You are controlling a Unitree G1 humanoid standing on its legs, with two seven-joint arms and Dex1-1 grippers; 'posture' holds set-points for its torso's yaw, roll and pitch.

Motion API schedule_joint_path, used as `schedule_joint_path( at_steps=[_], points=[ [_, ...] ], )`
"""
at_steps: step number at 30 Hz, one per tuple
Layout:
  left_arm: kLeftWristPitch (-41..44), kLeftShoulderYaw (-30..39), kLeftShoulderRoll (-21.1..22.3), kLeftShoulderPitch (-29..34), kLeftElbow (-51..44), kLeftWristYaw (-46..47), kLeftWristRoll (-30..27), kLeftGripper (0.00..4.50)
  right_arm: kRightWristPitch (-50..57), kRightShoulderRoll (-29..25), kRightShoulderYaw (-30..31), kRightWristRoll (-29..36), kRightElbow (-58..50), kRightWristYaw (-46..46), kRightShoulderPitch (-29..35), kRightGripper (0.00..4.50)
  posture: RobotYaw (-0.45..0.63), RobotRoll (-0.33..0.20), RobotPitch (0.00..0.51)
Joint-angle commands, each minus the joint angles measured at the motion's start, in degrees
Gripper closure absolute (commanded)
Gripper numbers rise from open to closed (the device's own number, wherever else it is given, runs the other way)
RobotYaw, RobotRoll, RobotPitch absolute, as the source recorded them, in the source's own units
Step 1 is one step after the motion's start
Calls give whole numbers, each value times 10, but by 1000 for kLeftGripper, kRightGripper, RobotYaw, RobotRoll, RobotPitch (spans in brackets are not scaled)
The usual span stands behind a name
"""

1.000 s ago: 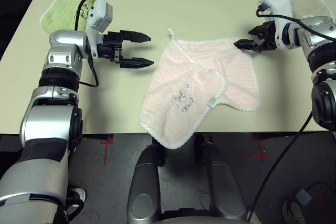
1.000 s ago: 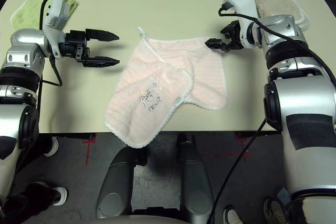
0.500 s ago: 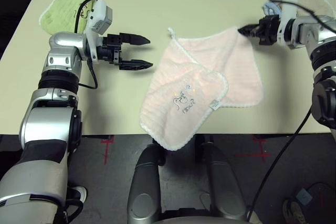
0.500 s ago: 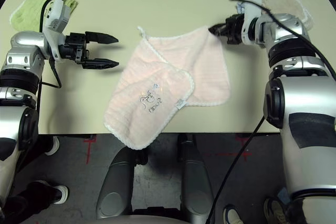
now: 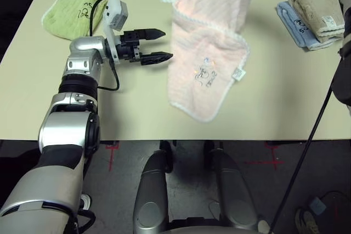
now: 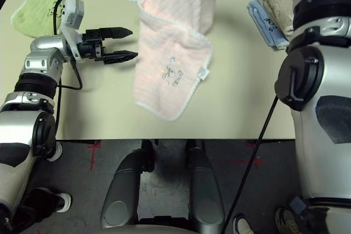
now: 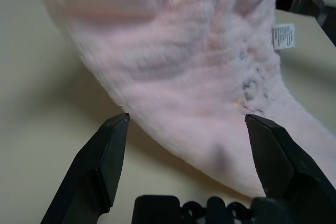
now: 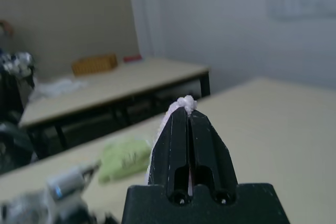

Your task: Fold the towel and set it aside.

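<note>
The right gripper point(image 8: 188, 109) pinches the towel point(image 5: 204, 67) aloft so it hangs, the wide-open, empty left gripper point(image 5: 155, 45) waiting at its nine o'clock.

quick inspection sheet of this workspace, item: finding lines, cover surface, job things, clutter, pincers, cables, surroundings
surface: beige table, bare at the near middle.
job's things: pink towel hangs in the air, lifted by one corner, embroidered mark and tag facing the camera, its lower edge near the table's front edge.
clutter: light green towel at the far left; folded blue and beige cloths stacked at the far right.
pincers: left pincer open, level, pointing at the hanging towel, not touching it; right pincer shut on a pinch of towel.
cables: black cable looped at the left wrist; another hangs beside the right arm.
surroundings: dark floor with red tape marks; more tables behind.
</note>
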Motion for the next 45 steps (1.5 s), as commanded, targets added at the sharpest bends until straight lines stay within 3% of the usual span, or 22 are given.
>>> schedule_joint_path(
  at_steps=[1, 11, 15, 18, 23, 28, 31, 35, 45],
  points=[
    [-3, 11, -3, -13, 15, 9, -3, 0, -45, -18, -29, 19, 2, -50, -66, 4453, 5, 0, 306],
    [-11, 24, -11, -35, 15, 33, -3, 0, -83, -16, -34, 18, 22, -82, -76, 4453, 18, 0, 305],
    [-34, 42, -34, -64, 23, 157, 4, 0, -72, 5, -29, 22, 18, -70, -54, 4453, 41, 0, 311],
    [-17, 65, -74, -113, 10, 277, -6, 0, -56, 22, -23, 24, 14, -61, -36, 4453, 55, 0, 313],
    [45, 83, -126, -167, -43, 391, -25, 0, -48, 40, -15, 16, 8, -67, -17, 4453, 74, 0, 316],
    [140, 76, -155, -167, -142, 422, -51, 0, -51, 49, -15, 16, 10, -74, -8, 4453, 91, 0, 320],
    [150, 60, -160, -160, -151, 442, -31, 0, -54, 53, -20, 22, 7, -80, -12, 4453, 92, 0, 321],
    [78, 18, -141, -139, -87, 455, 34, 0, -71, 40, -31, 27, 14, -91, -38, 4453, 64, 0, 320],
    [-45, -17, -117, -107, 93, 485, 116, 0, -97, 8, -35, 22, 28, -111, -75, 4453, 30, 0, 319]
  ],
)
